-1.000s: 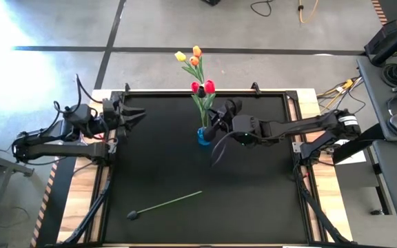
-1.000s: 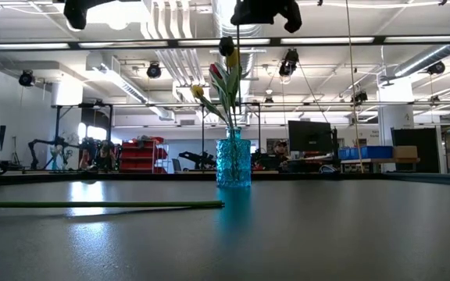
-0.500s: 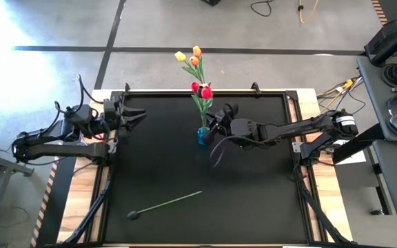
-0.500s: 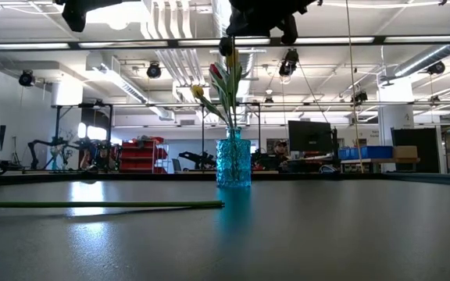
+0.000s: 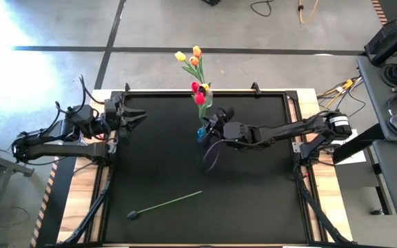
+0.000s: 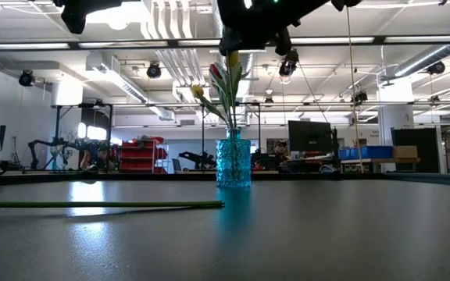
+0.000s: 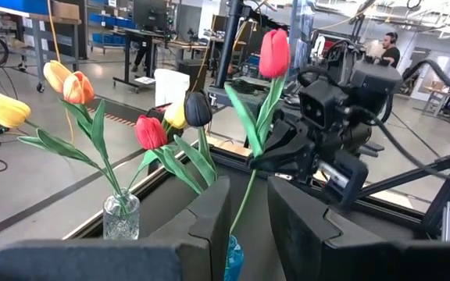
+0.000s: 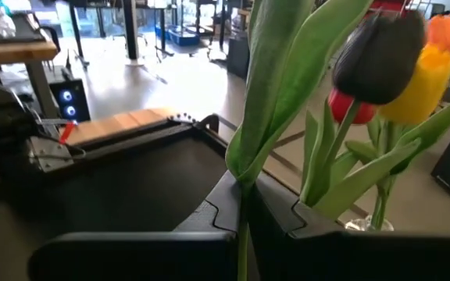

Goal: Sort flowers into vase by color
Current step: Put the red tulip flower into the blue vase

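Gripping a green stem, the right hand (image 5: 211, 124) sits just beside the blue vase (image 5: 202, 134) near the far middle of the black tabletop (image 5: 253, 193) in the high view, with red tulips (image 5: 198, 94) standing above the vase. Beyond the tabletop's far edge, well past the vase, yellow and orange tulips (image 5: 190, 57) stand. One loose stem (image 5: 165, 203) with a dark head lies flat toward the near edge, well apart from the vase. The left hand (image 5: 131, 117) waits far to the left of the vase, fingers spread.

From tabletop height, the vase (image 6: 233, 163) stands upright with stems and leaves rising from it; the right hand (image 6: 248, 35) hangs directly above it, and the loose stem (image 6: 100, 204) lies to the vase's left.

The left wrist view, past that arm's parted fingers (image 7: 209, 226), shows the right hand (image 7: 283, 152) pinching the stem of a red tulip (image 7: 274, 52), beside a dark tulip (image 7: 198, 109) and a lower red one (image 7: 151, 131). Farther off, a clear vase (image 7: 121, 217) holds the yellow and orange tulips (image 7: 53, 86).

The right wrist view shows its fingers (image 8: 276, 207) pressed on a stem with a broad leaf (image 8: 276, 70), a dark tulip (image 8: 377, 58) close by.
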You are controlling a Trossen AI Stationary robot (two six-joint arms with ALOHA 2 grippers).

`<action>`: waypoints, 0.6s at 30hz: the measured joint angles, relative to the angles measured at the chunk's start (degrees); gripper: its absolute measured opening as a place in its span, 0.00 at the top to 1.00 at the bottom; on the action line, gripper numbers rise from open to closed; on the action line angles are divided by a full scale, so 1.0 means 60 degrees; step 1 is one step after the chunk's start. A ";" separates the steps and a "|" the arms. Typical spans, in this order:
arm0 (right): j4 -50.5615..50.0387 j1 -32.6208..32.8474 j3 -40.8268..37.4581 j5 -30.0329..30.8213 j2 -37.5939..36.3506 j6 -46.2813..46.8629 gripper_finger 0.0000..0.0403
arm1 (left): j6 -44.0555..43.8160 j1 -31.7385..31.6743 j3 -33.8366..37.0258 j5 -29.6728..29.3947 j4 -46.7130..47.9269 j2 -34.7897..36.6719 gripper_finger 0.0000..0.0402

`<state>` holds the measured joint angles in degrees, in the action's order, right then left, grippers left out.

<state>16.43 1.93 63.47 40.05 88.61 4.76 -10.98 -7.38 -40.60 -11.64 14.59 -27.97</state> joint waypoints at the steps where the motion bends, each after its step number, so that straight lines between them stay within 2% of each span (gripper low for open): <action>1: 0.0010 -0.0017 -0.0001 0.0004 0.0098 -0.0027 0.98 | -0.0004 0.0000 0.0000 0.0000 0.0007 0.0000 0.82; 18: -0.0042 -0.0343 -0.0005 0.0406 0.1215 0.0667 0.98 | -0.0095 0.0007 0.0000 0.0011 0.0038 0.0025 0.82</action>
<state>16.17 -0.13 63.44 42.49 95.90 8.77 -11.55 -7.33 -40.60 -11.57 14.82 -27.81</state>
